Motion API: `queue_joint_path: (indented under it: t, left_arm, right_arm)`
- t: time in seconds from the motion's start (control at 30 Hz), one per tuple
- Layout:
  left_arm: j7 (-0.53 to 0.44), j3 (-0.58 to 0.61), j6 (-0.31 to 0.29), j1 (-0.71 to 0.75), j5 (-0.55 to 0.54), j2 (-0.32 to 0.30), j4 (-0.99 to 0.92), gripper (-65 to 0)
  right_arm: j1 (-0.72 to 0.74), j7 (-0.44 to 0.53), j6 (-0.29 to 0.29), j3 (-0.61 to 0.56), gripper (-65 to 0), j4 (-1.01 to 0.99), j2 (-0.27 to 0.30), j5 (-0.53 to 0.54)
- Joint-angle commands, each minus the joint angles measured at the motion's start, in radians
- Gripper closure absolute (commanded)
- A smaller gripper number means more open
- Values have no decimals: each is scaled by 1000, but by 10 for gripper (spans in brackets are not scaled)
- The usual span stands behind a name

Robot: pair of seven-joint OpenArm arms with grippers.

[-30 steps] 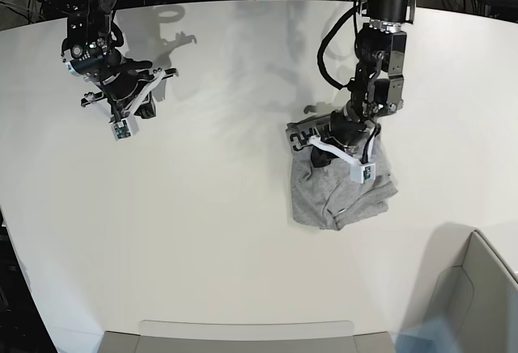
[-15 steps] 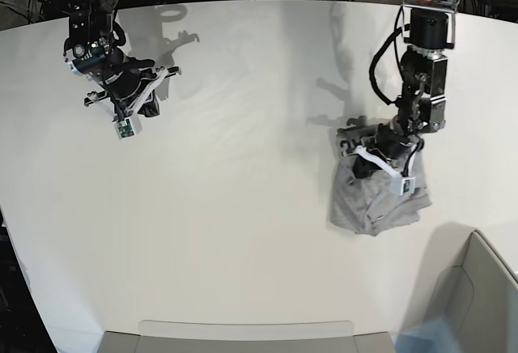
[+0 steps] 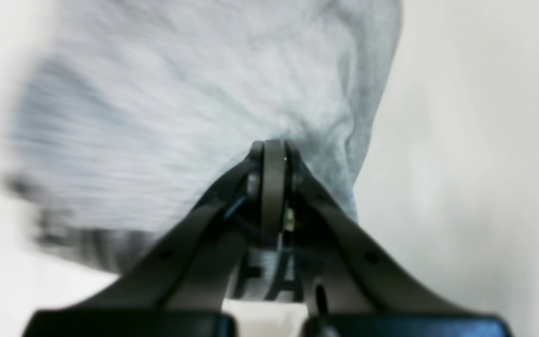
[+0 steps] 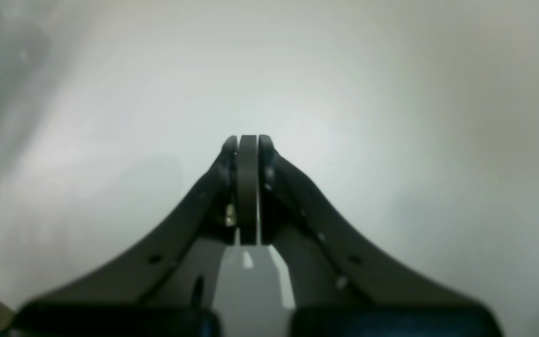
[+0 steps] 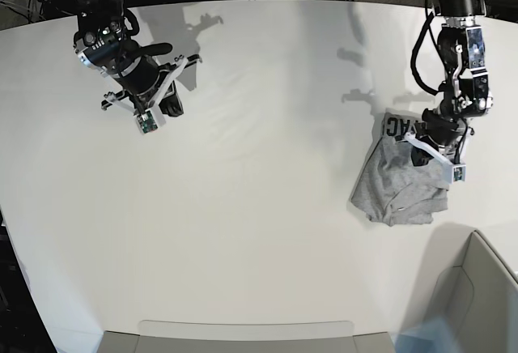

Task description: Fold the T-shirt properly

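T-shirt (image 5: 398, 187) dragged rightward by clamped left gripper (image 5: 431, 144).

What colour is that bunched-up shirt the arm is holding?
Heather grey, with black block letters on one part: the short-sleeved cotton T-shirt. The base view shows it best.

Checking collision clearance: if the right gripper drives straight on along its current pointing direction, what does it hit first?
Probably just the white table. The right gripper is shut and empty, and its wrist view shows only bare tabletop ahead; the distance to it is unclear.
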Motion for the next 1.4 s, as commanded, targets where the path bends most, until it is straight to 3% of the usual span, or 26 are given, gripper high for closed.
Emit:
queue_joint_path:
  t: [0.0, 0.1, 0.23, 0.37, 0.6, 0.8, 0.9, 1.07, 1.2, 1.37]
  left_arm:
    - [-13, -5, -15, -4, -18, -8, 57, 0]
    - [-2, -10, -2, 76, -18, -10, 186, 0]
    - [-2, -40, 99, 258, -20, -8, 364, 0]
    - [-13, -63, 134, 450, -23, -7, 494, 0]
    - [-24, -166, 128, 688, -23, 74, 511, 0]
    - [-142, -166, 128, 906, -20, 81, 510, 0]
    - [-232, -165, 128, 1016, -17, 81, 507, 0]
    - [-318, -86, 128, 1107, 6, 77, 388, 0]
    - [-453, 38, 128, 1110, 178, 117, 198, 0]
    - [-619, 104, 128, 1081, 266, 177, -66, 0]
  right_arm:
    - [-7, 24, 7, 4, -5, 35, 6, 4]
    - [-62, 31, 7, 4, -5, 44, 6, 4]
    - [-151, 34, 7, 6, -5, 47, 8, 4]
    - [-248, 54, 7, 6, -5, 49, 8, 4]
    - [-518, 364, 5, 7, -5, 49, 8, 4]
    - [-729, 521, -2, 36, -5, 47, 5, 2]
    - [-803, 550, -2, 81, -5, 44, 0, 2]
    - [-844, 513, 4, 82, -5, -22, 8, 1]
    - [-838, 501, 5, 62, -5, -143, 2, -45]
    - [-774, 588, 4, 4, -5, -349, -3, -96]
